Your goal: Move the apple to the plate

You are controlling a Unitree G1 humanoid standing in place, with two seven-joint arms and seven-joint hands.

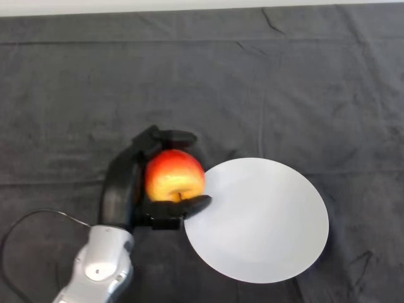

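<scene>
A red and yellow apple (174, 175) sits in my black left hand (126, 183), just left of the white plate (265, 221). My fingers (165, 136) curl over its far side and my thumb (188, 205) wraps under its near side, so the hand is shut on it. The thumb tip lies at the plate's left rim. The apple's stem dimple faces the near side. Whether the apple rests on the cloth or is lifted off it cannot be told.
A dark wrinkled cloth (284, 88) covers the whole table. A pale strip (189, 4) runs along the table's far edge.
</scene>
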